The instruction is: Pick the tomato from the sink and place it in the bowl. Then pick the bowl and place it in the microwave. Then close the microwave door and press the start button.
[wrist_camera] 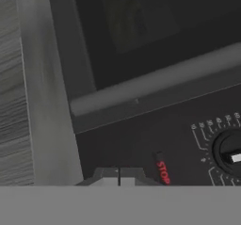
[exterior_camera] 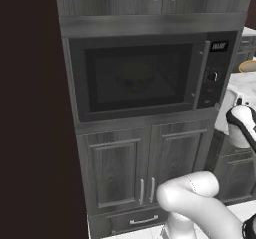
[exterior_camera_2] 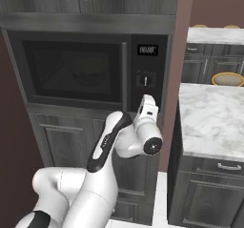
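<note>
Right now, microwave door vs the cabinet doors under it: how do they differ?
The microwave door is one wide dark-glass pane in a grey frame; the cabinet doors are a pair of panelled grey wood-grain leaves. The microwave door's long bar handle runs nearly its full height at its right edge; the cabinet doors carry short pulls where they meet. The bowl shows faintly through the glass; the cabinet doors are opaque. Both are shut.

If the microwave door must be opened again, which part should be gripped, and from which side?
Grip the long vertical bar handle at the right edge of the microwave door, beside the control panel. Come straight from the front, pincer opened across the bar: it stands slightly off the glass and looks slim enough to span.
</note>
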Available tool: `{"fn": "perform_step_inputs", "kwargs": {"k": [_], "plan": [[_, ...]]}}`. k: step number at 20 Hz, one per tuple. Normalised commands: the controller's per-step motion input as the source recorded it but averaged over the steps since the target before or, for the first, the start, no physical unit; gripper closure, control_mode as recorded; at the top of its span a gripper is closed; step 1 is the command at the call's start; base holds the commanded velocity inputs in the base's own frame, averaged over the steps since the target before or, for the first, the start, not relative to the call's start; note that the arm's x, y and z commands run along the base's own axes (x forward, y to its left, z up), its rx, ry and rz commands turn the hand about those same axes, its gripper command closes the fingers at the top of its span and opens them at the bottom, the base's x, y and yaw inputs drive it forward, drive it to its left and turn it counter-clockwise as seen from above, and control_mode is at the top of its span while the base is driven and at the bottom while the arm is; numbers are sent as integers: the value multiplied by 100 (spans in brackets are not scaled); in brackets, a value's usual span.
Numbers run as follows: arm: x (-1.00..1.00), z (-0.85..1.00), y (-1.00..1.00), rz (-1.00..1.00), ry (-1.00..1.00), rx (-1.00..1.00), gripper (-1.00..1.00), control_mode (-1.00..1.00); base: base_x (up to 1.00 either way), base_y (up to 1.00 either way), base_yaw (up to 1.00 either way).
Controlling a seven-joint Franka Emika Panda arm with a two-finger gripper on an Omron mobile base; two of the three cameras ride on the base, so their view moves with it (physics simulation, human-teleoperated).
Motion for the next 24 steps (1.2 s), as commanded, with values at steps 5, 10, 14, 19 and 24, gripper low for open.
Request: {"fn": "perform_step_inputs", "kwargs": {"k": [5, 10, 14, 19, 24], "plan": [[33, -3, 0, -1, 0, 8, 100, -100, 0, 0, 0], [38, -6, 0, 0, 0, 6, 100, -100, 0, 0, 0], [21, -20, -13, 0, -3, 5, 100, -100, 0, 0, 0], [9, -23, -18, 0, -7, 3, 100, -100, 0, 0, 0], [24, -12, -11, 0, -7, 0, 100, -100, 0, 0, 0]]}}
